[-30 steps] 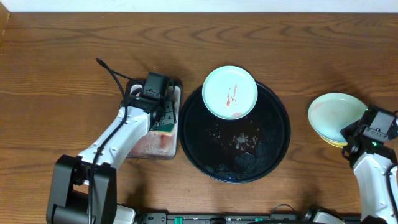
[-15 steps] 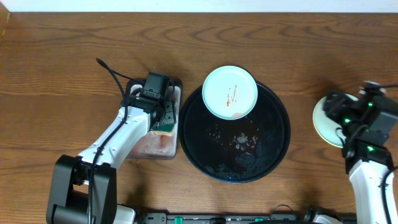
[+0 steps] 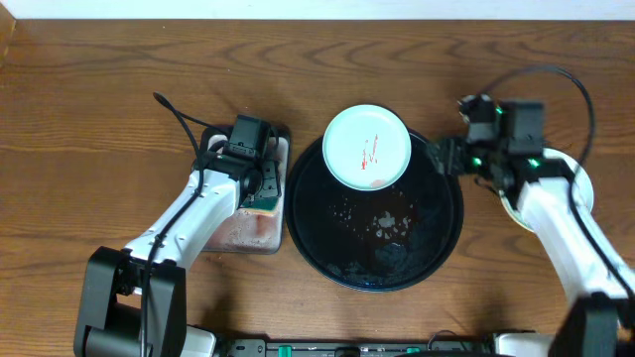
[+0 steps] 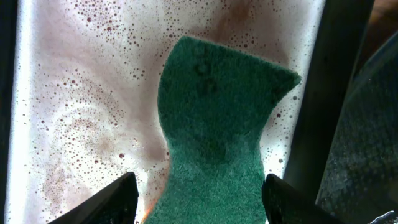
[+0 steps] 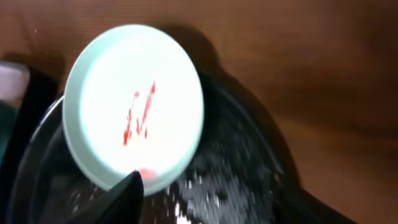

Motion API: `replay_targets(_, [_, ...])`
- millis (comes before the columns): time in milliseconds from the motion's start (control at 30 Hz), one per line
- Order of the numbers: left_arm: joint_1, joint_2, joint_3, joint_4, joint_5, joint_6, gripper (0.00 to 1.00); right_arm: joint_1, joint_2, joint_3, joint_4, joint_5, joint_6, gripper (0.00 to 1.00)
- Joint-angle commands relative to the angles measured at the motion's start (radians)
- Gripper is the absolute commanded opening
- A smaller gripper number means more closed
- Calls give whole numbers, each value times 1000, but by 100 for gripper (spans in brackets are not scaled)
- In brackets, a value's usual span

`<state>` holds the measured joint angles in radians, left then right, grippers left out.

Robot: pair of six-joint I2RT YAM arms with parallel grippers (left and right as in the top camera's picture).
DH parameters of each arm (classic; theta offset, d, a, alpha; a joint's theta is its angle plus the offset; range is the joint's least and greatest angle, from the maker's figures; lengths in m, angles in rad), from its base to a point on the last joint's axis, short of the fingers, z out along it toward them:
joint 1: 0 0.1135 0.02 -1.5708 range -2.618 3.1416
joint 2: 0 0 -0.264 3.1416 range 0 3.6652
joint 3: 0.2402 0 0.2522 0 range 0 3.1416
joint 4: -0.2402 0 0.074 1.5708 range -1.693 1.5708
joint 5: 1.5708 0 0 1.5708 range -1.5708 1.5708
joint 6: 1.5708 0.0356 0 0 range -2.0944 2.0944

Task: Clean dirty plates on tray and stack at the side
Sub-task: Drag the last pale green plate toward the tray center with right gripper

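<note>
One mint-green plate (image 3: 367, 147) with thin red sauce streaks and a red blot near its edge lies at the far rim of the black tray (image 3: 337, 248), overhanging that rim onto the tabletop (image 3: 99, 89). The tray floor below it is wet and speckled with suds.

The right claw (image 3: 448, 157) hovers at the tray's right edge, pointing toward the plate. In its blurred wrist view the fingers are spread wide with nothing between them. Under the right arm, pale plate edges (image 3: 585, 188) show on the tabletop beside the tray, mostly hidden, so their number cannot be told.

The left claw (image 4: 198, 186) is over the small pinkish tray (image 4: 74, 93) of foamy water. Its fingers (image 4: 102, 202) stand apart on either side of the green sponge (image 4: 214, 124), seemingly just clear of it.
</note>
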<state>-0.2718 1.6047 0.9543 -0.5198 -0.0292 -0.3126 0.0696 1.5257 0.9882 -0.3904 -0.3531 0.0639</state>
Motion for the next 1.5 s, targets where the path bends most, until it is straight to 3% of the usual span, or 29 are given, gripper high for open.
replay_targets(0, [3, -1, -14, -3, -6, 8, 65, 51, 113, 37, 55, 63, -23, 55])
replay_targets(367, [3, -1, -14, -3, -5, 5, 65, 124, 348, 37, 216, 94, 90, 42])
replay_targets(500, [3, -1, -14, -3, -6, 5, 65, 140, 366, 37, 233, 95, 89, 14])
replay_targets(600, [3, -1, -14, -3, -6, 5, 65, 142, 352, 37, 227, 94, 89, 1])
replay_targets(1000, [3, 0, -14, 5, -6, 5, 65, 142, 171, 36, -175, 92, 101, 1])
replay_targets(1467, [2, 123, -18, 71, 49, 2, 63, 168, 187, -10, -143, 91, 123, 1])
